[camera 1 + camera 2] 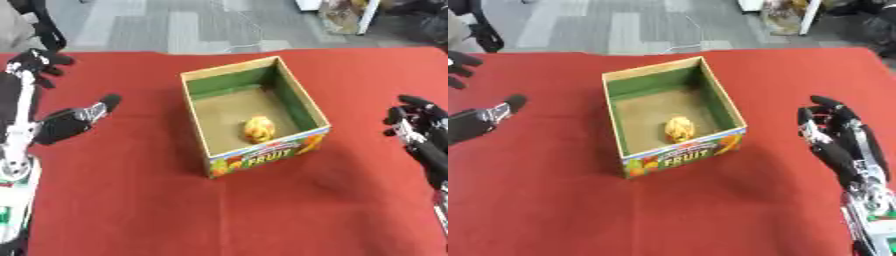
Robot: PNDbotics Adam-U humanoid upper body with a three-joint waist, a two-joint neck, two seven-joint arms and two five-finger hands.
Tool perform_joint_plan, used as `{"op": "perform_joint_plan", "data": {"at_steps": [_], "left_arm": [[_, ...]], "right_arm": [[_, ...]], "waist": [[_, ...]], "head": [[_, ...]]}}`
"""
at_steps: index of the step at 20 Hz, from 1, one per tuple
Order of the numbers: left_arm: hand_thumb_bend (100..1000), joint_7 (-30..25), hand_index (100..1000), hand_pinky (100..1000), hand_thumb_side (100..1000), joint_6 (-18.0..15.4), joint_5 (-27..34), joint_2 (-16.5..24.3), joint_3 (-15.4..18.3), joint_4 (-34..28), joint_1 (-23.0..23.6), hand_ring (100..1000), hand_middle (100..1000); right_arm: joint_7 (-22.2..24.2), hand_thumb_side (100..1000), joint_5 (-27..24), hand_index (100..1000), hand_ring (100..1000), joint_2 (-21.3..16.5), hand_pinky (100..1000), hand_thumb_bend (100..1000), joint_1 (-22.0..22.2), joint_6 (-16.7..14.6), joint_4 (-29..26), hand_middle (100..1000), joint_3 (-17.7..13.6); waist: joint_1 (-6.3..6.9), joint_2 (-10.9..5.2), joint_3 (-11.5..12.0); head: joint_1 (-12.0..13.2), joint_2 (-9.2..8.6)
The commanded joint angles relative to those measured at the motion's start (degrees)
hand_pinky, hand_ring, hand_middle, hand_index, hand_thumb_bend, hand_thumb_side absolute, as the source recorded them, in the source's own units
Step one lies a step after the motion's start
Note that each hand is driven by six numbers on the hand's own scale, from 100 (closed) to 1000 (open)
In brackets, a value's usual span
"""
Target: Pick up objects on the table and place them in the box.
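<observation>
Yellow-orange fruit [259, 129] lies inside the box [299, 99], frame centre. My left hand [52, 122] at left edge and right hand [833, 131] at right edge, both empty, fingers relaxed, well apart from it.

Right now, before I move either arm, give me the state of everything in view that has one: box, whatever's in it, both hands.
Box: upright on the red tablecloth, open top, no lid showing.
Yellow-orange object: inside the box, resting on its floor near the front wall.
Left hand: open, holding nothing, left of the box and apart from it.
Right hand: open, fingers pointing sideways, holding nothing, right of the box and apart from it.
</observation>
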Motion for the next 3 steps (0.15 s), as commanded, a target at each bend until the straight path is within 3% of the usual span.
{"op": "perform_joint_plan", "data": {"at_steps": [1, 3], "left_arm": [[743, -0.3, 695, 533, 549, 1.9, 3.3, -0.1, 1.3, -2.7, 0.3, 617, 645], [744, -0.6, 695, 532, 547, 2.2, 5.6, -0.4, 1.7, -2.9, 0.6, 622, 650]], "right_arm": [[-0.3, 416, -0.6, 809, 634, -1.6, 557, 257, -0.6, 0.0, -1.3, 623, -0.5], [-0.2, 424, -0.6, 809, 634, -1.6, 557, 250, -0.6, 0.0, -1.2, 624, -0.4]], "waist": [[0.02, -0.76, 0.1], [0.0, -0.75, 0.2]], "head": [[-0.4, 0.18], [-0.4, 0.16]]}}
